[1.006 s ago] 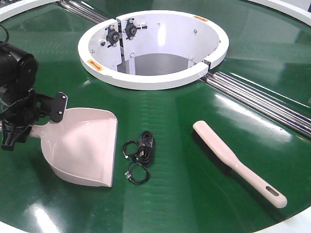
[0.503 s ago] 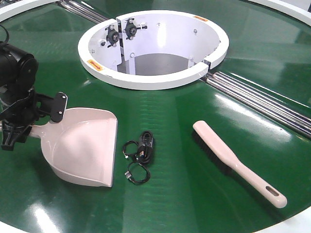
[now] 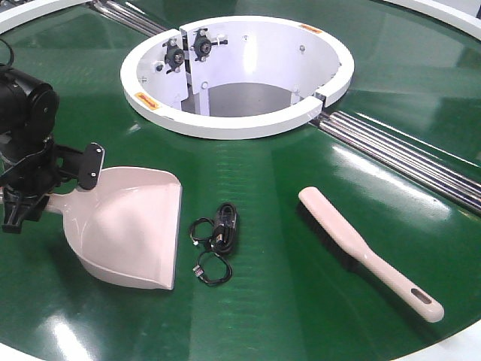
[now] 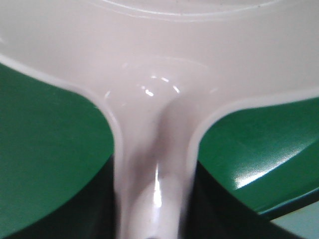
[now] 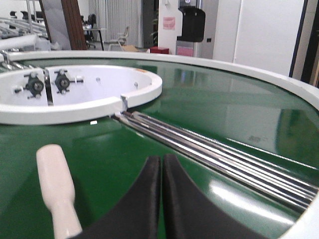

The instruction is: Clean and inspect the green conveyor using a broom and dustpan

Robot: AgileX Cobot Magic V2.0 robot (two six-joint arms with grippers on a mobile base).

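Observation:
The dustpan point(image 3: 131, 226) lies on the green conveyor point(image 3: 285, 301) at the left, its scoop mouth facing right. My left gripper point(image 3: 51, 192) is shut on its handle. In the left wrist view the handle point(image 4: 152, 184) runs between the dark jaws into the pan body. The broom point(image 3: 361, 244) lies flat at the right, handle end toward the near rim. My right gripper point(image 5: 162, 162) is shut and empty above the belt, just right of the broom point(image 5: 55, 189). It does not show in the front view.
A coiled black cable point(image 3: 216, 241) lies on the belt just right of the dustpan's mouth. The white centre hub point(image 3: 237, 120) is behind it. Metal rollers point(image 3: 406, 158) cross the belt at the right, and also show in the right wrist view point(image 5: 224, 159).

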